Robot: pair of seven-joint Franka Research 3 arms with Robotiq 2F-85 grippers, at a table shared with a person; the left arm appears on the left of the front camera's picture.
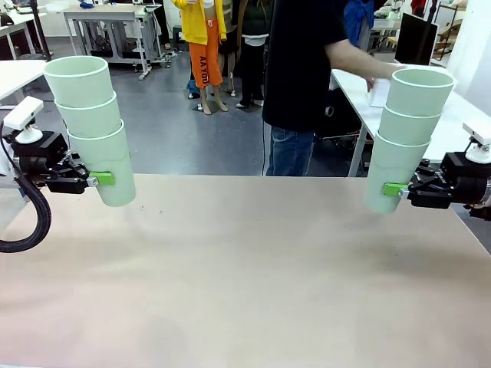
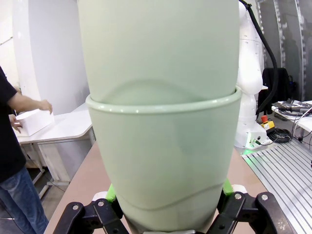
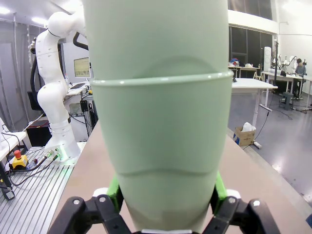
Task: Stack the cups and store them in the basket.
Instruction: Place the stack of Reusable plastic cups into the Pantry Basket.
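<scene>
The left gripper [image 1: 98, 180] was clamped on the bottom cup of the left stack [image 1: 92, 123], three high, and the right gripper [image 1: 394, 189] pinched the bottom cup of the matching right stack [image 1: 408, 126]. Both stood upright (mouths up) over the table [image 1: 245, 276], well apart at opposite ends. A white bin [image 2: 35, 124], probably the basket, sat at the person's hand [image 2: 45, 105] on a far table, nearer the right arm.

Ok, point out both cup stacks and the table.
left cup stack [image 1: 90, 116], front view, middle cup's wall
right cup stack [image 1: 410, 126], front view, middle cup's wall
table [image 1: 253, 268], front view, bare top
</scene>
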